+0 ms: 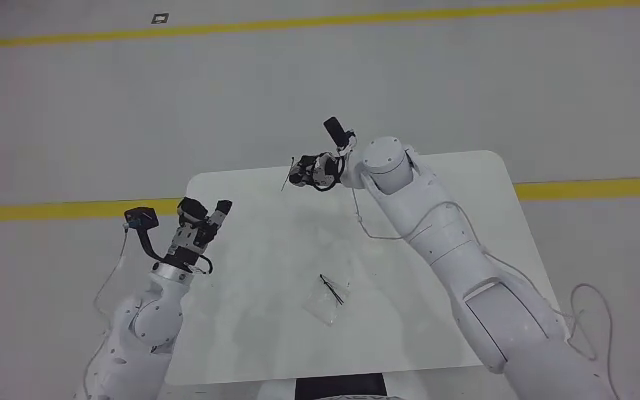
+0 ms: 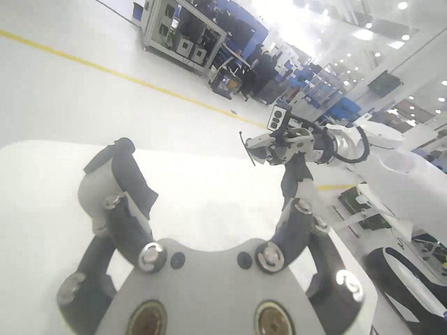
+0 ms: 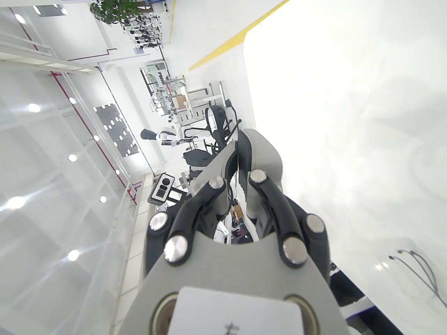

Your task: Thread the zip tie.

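The zip tie (image 1: 288, 175) is a thin black plastic strip: very light, springy rather than stiff, smooth enough to slip or twist in a loose pinch, and unlikely to break. It is best held close to whichever end has to be steered, since a long free length would probably bend away. The right arm's fingers (image 1: 303, 172) are pinched shut on it and hold it in the air above the far edge of the tabletop (image 1: 260, 260). In the left wrist view the tie (image 2: 243, 140) crosses those fingers (image 2: 256, 141) at a slant, with a short length sticking out on each side of the pinch. The right wrist view shows it as a dark line (image 3: 237, 165) clamped between the two pads. The left arm's fingers (image 2: 125, 176) are spread wide, hold nothing, and sit well apart from the tie, over the tabletop's far left part. A clear bag (image 1: 328, 300) with spare ties (image 1: 331, 289) lies flat mid-table
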